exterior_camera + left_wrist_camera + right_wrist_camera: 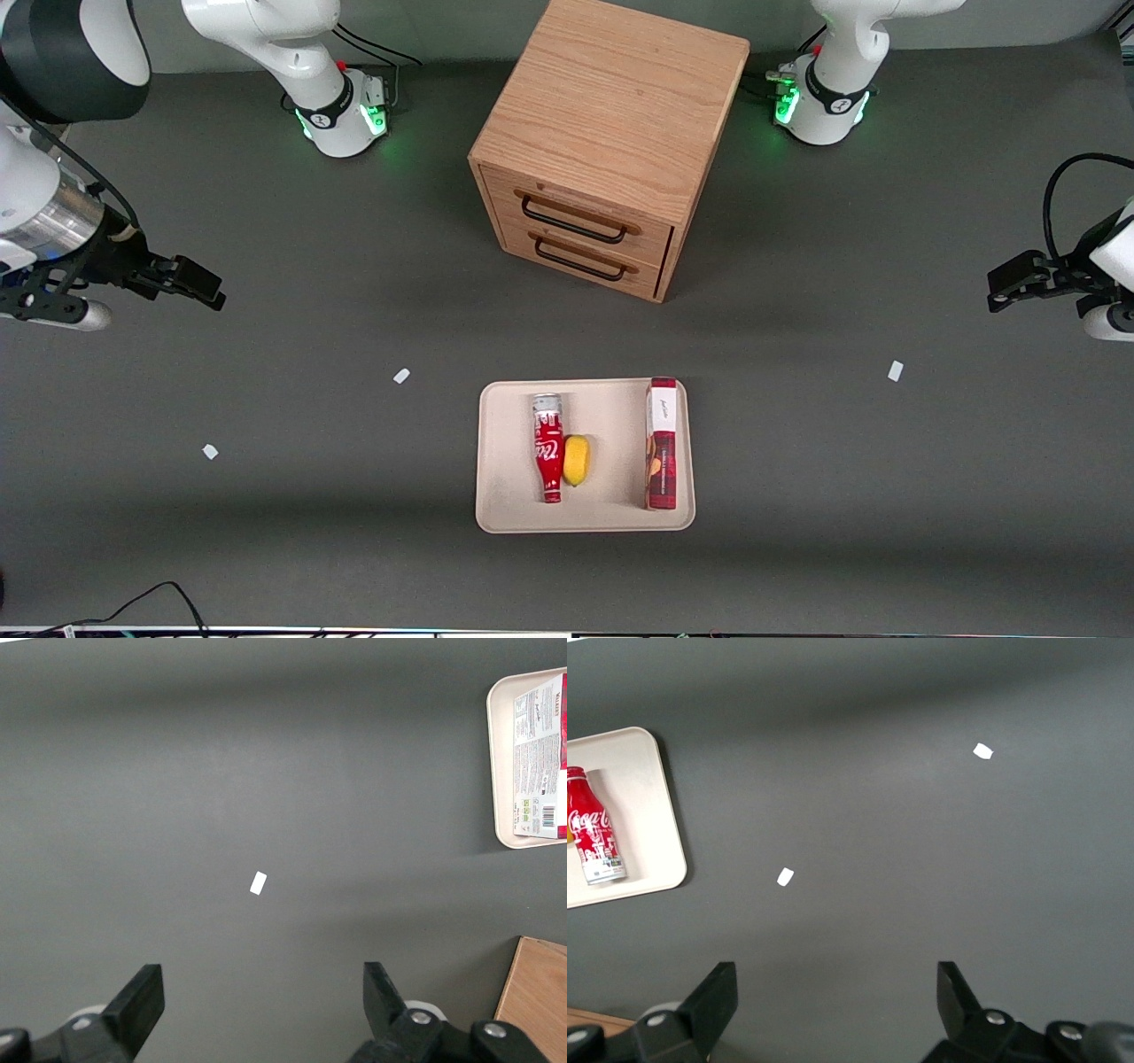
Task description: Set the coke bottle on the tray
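The coke bottle (549,447) lay on its side on the tray (505,505), which sat near the middle of the table's edge closest to the front camera. Its cap end pointed toward that edge. A lemon (576,461) touched the bottle, and a red-and-white box (663,443) lay apart from both, along the tray's side toward the parked arm's end.

The gripper (190,282) hovered well away, near the working arm's end of the table, fingers spread wide and holding nothing.

The task looked finished. The likely risk was small: the round bottle could roll on the flat tray if the table were jolted, though the lemon blocked one side and the low rim the other.

The right wrist view showed the bottle's label (592,837) and silver base close up, plus two white tape marks, but not the lemon clearly. Only the front view showed the wooden drawer cabinet (611,133) whole and the tray's full contents.
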Controlling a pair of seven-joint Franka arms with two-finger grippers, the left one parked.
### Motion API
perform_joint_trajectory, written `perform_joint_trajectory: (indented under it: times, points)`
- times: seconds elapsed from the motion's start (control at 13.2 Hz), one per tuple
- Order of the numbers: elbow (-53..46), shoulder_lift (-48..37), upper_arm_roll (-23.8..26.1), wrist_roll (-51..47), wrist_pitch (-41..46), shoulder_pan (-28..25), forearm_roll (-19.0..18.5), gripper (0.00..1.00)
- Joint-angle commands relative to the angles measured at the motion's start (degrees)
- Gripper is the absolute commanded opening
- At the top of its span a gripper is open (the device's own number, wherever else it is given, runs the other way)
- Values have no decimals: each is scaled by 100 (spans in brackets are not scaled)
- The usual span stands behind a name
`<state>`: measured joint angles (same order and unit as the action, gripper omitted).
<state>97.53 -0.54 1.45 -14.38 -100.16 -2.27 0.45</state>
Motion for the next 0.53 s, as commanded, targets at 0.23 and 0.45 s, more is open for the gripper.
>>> perform_joint_trajectory:
  times: [0.23,0.45]
  points:
    - [-58,-96,-383,516,172,-177,140,100]
    - [-146,-61,-339,304,163,-327,104,100]
